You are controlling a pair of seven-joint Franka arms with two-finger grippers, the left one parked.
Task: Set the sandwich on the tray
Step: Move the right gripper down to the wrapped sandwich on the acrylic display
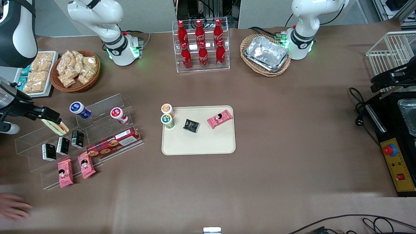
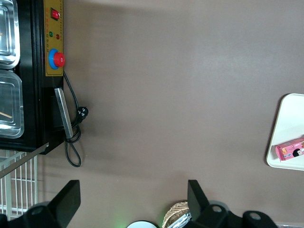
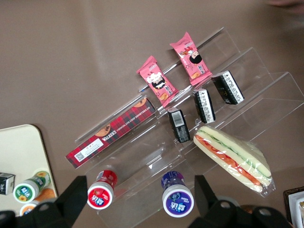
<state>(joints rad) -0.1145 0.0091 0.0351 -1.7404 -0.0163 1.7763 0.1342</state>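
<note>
Hand (image 1: 48,114) above sandwich (image 3: 232,157); box (image 3: 111,136) reads "Walkers".

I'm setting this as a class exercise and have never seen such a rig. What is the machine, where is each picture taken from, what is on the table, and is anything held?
These are two white robot arms fixed to a brown table. Only one works here. The wide picture looks down at the table from the front. The other two come from cameras on the arms' wrists. In the middle lies a beige tray holding two cups, a black packet and a pink packet. Toward the working arm's end stands a clear stepped shelf with snacks and a wrapped sandwich. The end effector hangs over that shelf near the sandwich, open, holding nothing.
</note>
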